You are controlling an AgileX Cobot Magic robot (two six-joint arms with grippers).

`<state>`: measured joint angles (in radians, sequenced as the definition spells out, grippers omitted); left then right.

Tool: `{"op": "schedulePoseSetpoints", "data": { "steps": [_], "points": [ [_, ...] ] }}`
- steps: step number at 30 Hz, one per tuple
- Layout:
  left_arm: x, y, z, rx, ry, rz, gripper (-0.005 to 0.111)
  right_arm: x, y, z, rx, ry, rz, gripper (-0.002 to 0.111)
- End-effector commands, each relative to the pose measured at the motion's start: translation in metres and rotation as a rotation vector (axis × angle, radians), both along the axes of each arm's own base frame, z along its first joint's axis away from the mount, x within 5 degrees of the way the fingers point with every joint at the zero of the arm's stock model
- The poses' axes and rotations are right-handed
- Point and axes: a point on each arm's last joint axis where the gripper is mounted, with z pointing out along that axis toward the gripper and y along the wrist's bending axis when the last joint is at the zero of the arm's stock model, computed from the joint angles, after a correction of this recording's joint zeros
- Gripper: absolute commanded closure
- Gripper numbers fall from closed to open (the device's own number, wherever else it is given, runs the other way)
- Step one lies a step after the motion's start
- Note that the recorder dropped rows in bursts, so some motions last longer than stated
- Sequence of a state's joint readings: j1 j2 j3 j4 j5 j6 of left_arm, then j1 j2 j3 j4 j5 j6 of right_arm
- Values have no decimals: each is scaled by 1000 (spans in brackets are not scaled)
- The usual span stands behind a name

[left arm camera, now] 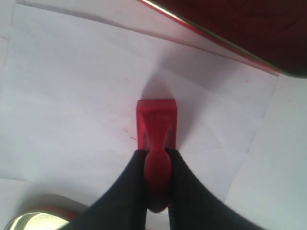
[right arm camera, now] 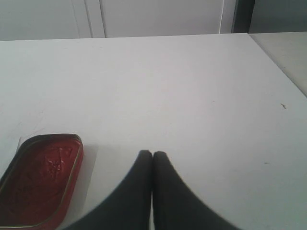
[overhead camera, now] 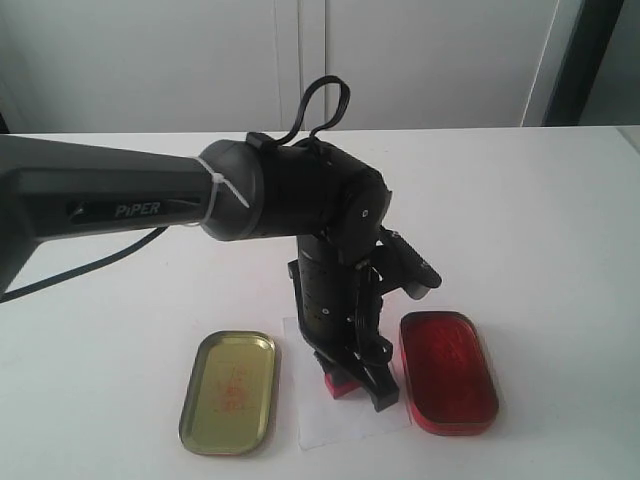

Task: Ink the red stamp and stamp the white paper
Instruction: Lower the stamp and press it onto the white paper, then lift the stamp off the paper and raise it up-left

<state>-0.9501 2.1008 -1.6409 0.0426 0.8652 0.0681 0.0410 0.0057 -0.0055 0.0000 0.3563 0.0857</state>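
Red stamp [left arm camera: 157,122] sits straight under the left hand [overhead camera: 358,372] with no offset. The fingers [left arm camera: 129,191] are clamped on its narrow knob, and the block end is down on the white paper [overhead camera: 335,425]. Long axis runs in line with the fingers, close to upright. Pressed flat or only just meeting the sheet: cannot tell.

Look of it: solid glossy red, square-shouldered block tapering to a rounded knob. Faint red specks [left arm camera: 128,130] on the sheet just beside the block.

Surroundings on the counter [overhead camera: 540,220]: open ink tin [overhead camera: 448,372] at 3 o'clock from the stamp, gold lid [overhead camera: 229,392] at 9 o'clock. Both near, neither touching it.

Right hand [right arm camera: 152,155]: fingers together, empty, over bare counter near the ink tin. The left arm is the one in play.

Judgement: the coming move is purely vertical, a press or a straight lift. Any sideways drag would likely smear the print.
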Motion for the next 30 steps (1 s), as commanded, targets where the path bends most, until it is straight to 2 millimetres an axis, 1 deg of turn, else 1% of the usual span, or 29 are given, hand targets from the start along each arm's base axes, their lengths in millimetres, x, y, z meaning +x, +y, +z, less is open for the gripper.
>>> {"op": "schedulePoseSetpoints", "data": {
  "steps": [1,4,17,19,21,22,24,26,30],
  "points": [
    [-1,-1,13,-16,-14,-4,107,0,0,0,-7,-16,-3,108],
    [0,-2,17,-23,-20,-4,107,0,0,0,-7,-16,-3,108],
    [0,-2,17,-22,-19,-4,107,0,0,0,-7,-16,-3,108],
    [0,-2,20,-23,-27,-6,107,0,0,0,-7,-16,-3,108],
    [0,0,27,-32,-44,-9,107,0,0,0,-7,-16,-3,108],
    [-1,1,36,-53,-59,-9,107,0,0,0,-7,-16,-3,108],
    [-1,2,47,-74,-83,-11,107,0,0,0,-7,-16,-3,108],
    [0,1,53,-84,-89,-9,107,0,0,0,-7,-16,-3,108],
    [1,0,54,-98,-93,-2,107,0,0,0,-7,-16,-3,108]
  ]
}}
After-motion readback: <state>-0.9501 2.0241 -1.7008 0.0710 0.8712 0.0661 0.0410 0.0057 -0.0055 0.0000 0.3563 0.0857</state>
